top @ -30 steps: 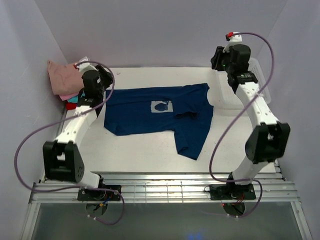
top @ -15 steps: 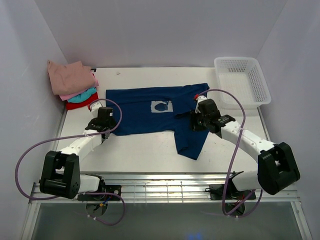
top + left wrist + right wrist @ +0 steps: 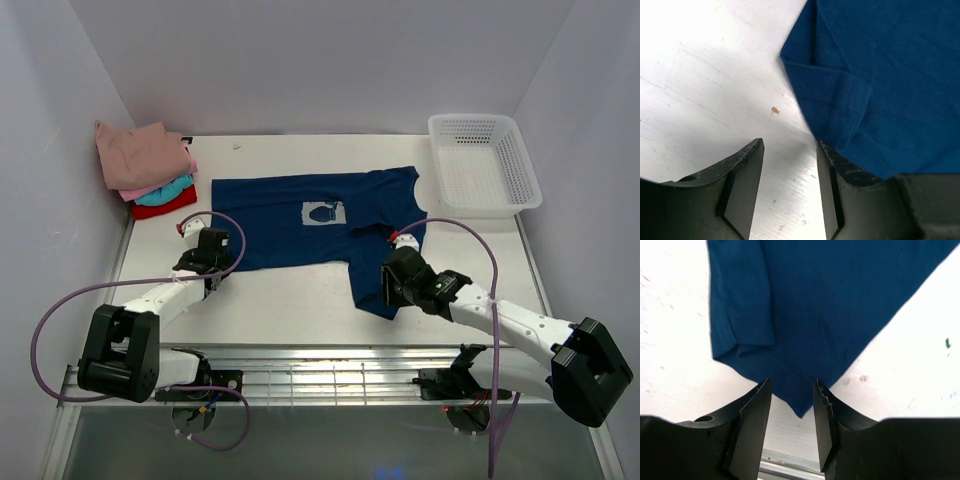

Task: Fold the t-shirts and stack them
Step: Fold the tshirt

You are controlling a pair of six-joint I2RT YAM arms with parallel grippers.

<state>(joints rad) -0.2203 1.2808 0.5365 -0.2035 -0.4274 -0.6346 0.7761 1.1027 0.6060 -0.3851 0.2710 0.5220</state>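
Observation:
A navy blue t-shirt (image 3: 290, 235) with a pale chest print (image 3: 322, 213) lies spread mid-table, its right side hanging toward me in a point. My left gripper (image 3: 210, 263) is low at the shirt's near left corner. In the left wrist view my left gripper (image 3: 789, 145) is open over bare table, with the hem corner (image 3: 840, 100) just right of it. My right gripper (image 3: 390, 300) is at the shirt's near tip. In the right wrist view my right gripper (image 3: 792, 385) is open, and the fabric's tip (image 3: 800, 405) lies between its fingers. Several folded t-shirts (image 3: 148, 165) are stacked at the back left.
A white mesh basket (image 3: 485, 165) stands at the back right corner. The metal rail of the table's near edge (image 3: 320, 375) runs just on the near side of my right gripper. Walls close in on the left, right and back.
Both arms swung down from the back of the table to the shirt's near edge. The left one went to the near left corner, the right one to the near tip. The shirt has not moved.

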